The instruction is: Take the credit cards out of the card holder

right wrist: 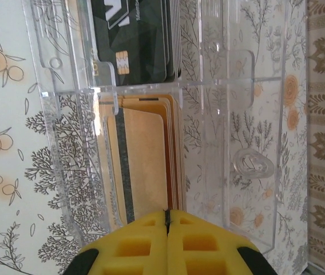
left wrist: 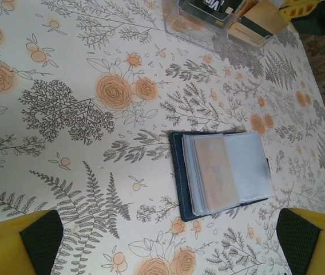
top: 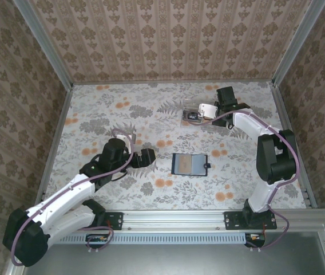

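Lying open: card holder (top: 190, 164), near left pincer (top: 149, 155).

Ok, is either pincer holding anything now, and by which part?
A gold card is held, by the right pincer's fingertips. The left pincer stands open, apart from the card holder; the right pincer is shut on the gold card by the clear box.

left arm (top: 65, 197): stretched forward and inward, lying low; left gripper (top: 148, 156): jaws spread wide, holding nothing | right arm (top: 271, 166): elbow raised, forearm reaching far forward; right gripper (right wrist: 167, 220): yellow fingers (right wrist: 137, 243) pressed together, a gold card between their tips
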